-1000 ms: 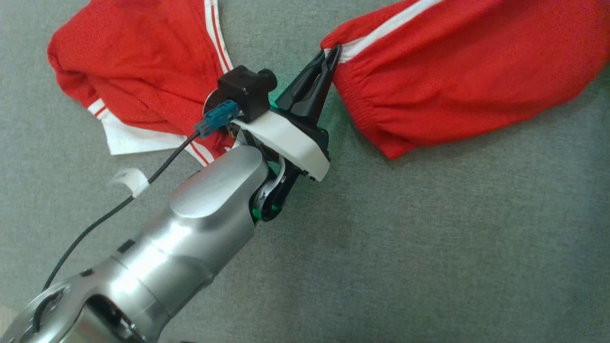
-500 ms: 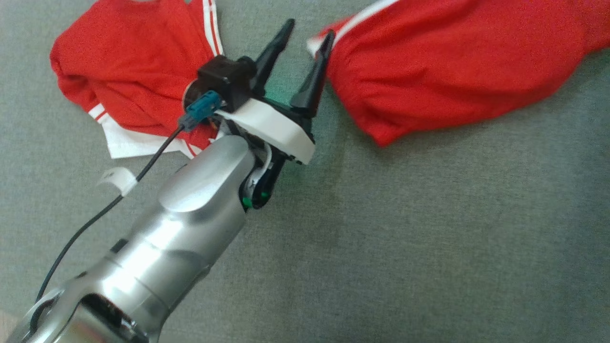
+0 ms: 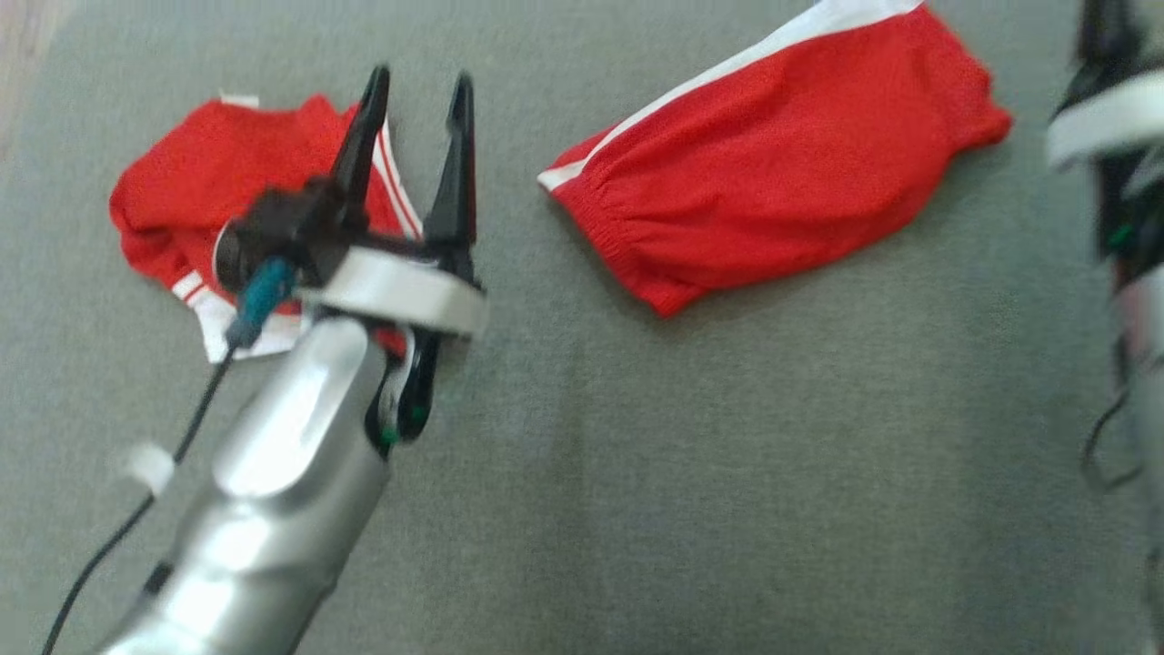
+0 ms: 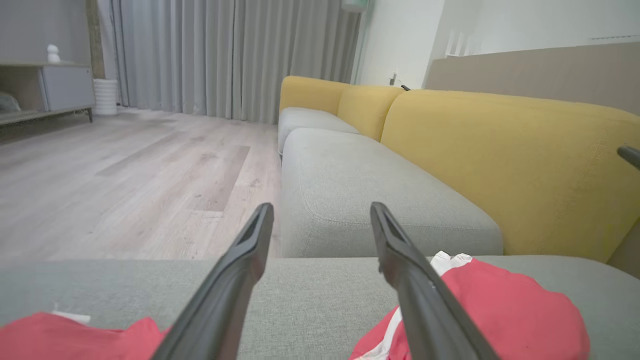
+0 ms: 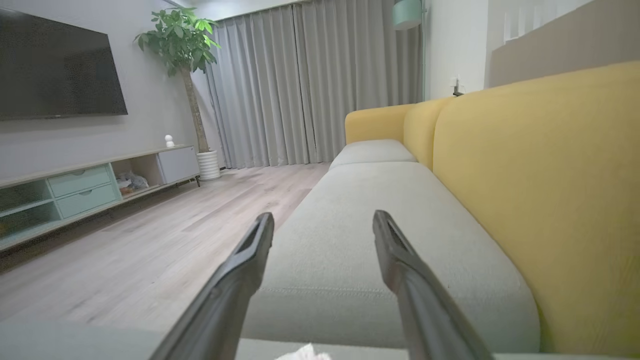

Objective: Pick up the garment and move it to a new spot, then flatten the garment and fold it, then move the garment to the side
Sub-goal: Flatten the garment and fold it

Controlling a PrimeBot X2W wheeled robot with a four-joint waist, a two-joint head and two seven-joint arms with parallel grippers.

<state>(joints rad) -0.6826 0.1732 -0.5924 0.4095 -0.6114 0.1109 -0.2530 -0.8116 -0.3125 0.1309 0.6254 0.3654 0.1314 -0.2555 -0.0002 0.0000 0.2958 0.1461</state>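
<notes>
The folded red garment (image 3: 773, 173) lies on the grey cushion (image 3: 727, 473), apart from the left gripper (image 3: 420, 82) and right gripper (image 5: 322, 217), both spread and empty; it looks soft, light and floppy, so its thicker gathered edge seems the best place to pinch.

Motion blur smears the head view, worst on the right gripper (image 3: 1102, 45), whose fingertips the top edge cuts off. The left gripper (image 3: 422, 82) and its silver forearm (image 3: 273, 509) cover the right side of the crumpled red cloth (image 3: 182, 182), and the top edge trims the white stripe (image 3: 818, 23) of the folded red garment (image 3: 773, 173). In the left wrist view the bottom edge cuts both red pieces and a dark tip (image 4: 630, 155) shows at the right edge, too little to identify; the right wrist view's bottom edge cuts a blurred white scrap (image 5: 302, 354).
</notes>
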